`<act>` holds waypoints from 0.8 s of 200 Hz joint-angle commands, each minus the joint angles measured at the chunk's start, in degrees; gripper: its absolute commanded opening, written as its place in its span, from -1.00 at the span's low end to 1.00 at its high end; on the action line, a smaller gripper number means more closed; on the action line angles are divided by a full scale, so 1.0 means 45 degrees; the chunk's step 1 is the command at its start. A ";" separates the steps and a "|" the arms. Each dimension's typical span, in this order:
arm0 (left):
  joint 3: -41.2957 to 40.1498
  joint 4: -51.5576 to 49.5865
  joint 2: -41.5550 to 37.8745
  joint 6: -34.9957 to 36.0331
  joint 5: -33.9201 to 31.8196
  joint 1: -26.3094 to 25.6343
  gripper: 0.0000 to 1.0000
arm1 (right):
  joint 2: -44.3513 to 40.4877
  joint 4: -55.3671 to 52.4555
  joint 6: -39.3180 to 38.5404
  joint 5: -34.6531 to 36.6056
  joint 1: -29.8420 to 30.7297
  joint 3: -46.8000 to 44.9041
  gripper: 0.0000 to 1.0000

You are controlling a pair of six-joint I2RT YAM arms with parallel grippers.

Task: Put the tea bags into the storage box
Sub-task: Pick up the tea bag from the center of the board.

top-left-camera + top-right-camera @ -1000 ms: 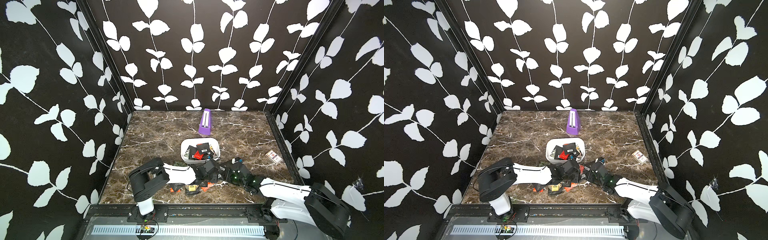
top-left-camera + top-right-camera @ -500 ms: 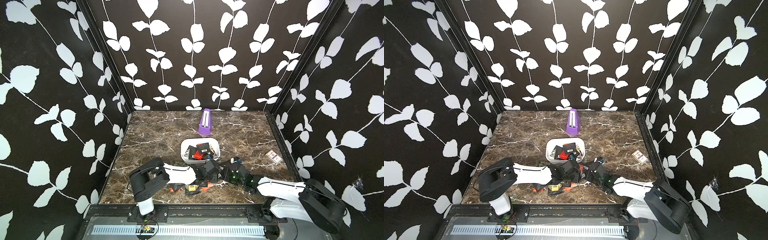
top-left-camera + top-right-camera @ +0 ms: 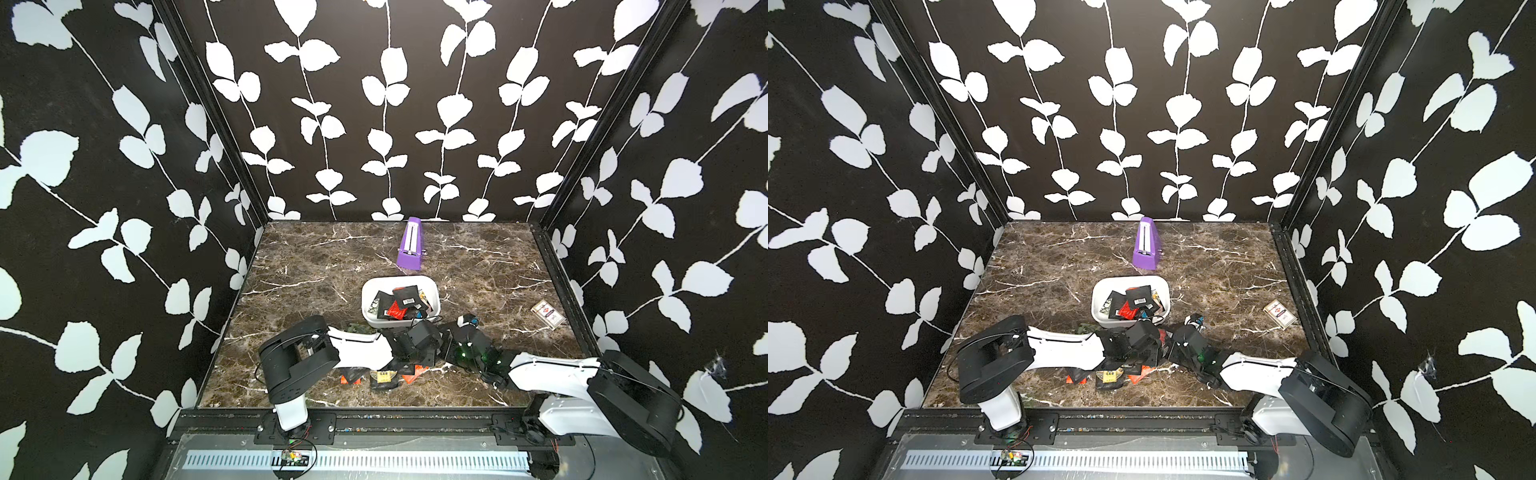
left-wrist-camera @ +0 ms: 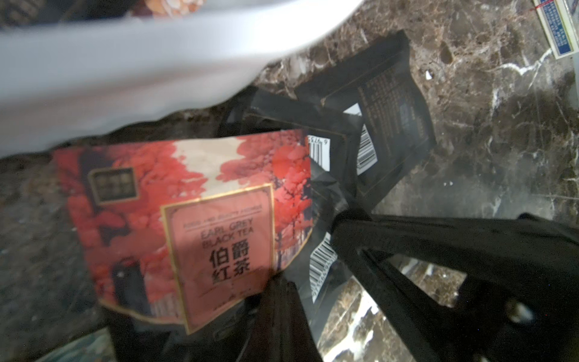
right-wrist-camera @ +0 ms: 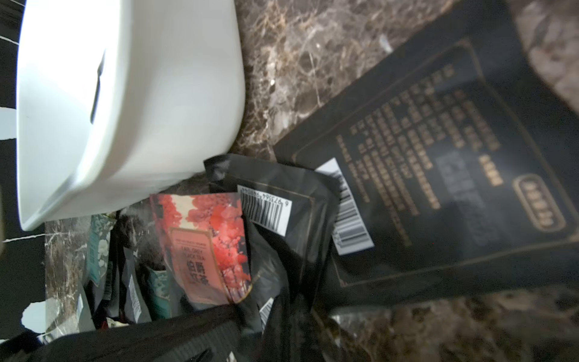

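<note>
Mid-pick near the surface's front edge: left jaws clamp a red bag [image 4: 188, 219], right jaws a black bag [image 4: 329, 191]; next, probably, both need lifting over the box [image 3: 365, 298].

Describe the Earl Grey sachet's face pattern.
The sachet has red tree print on cream and a gold-framed pink label; clearest in the left wrist view.

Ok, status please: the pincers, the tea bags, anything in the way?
Left pincer, right pincer shut, low among loose tea bags. More inside storage box. Pincers crowd each other.
</note>
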 commanded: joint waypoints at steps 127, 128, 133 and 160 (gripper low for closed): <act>0.0011 -0.1109 -0.0375 0.0247 0.0041 -0.0085 -1.00 | -0.1804 -0.3023 -0.0575 0.0573 0.0177 0.0146 -1.00; 0.0004 -0.1119 -0.0394 0.0241 0.0034 -0.0085 -1.00 | -0.1812 -0.3050 -0.0575 0.0572 0.0177 0.0151 -1.00; 0.0010 -0.1135 -0.0416 0.0243 0.0010 -0.0073 -1.00 | -0.1902 -0.3192 -0.0591 0.0623 0.0177 0.0168 -1.00; 0.0120 -0.1476 -0.0721 0.0360 -0.0282 -0.0082 -1.00 | -0.2622 -0.4502 -0.0873 0.0991 0.0177 0.0426 -1.00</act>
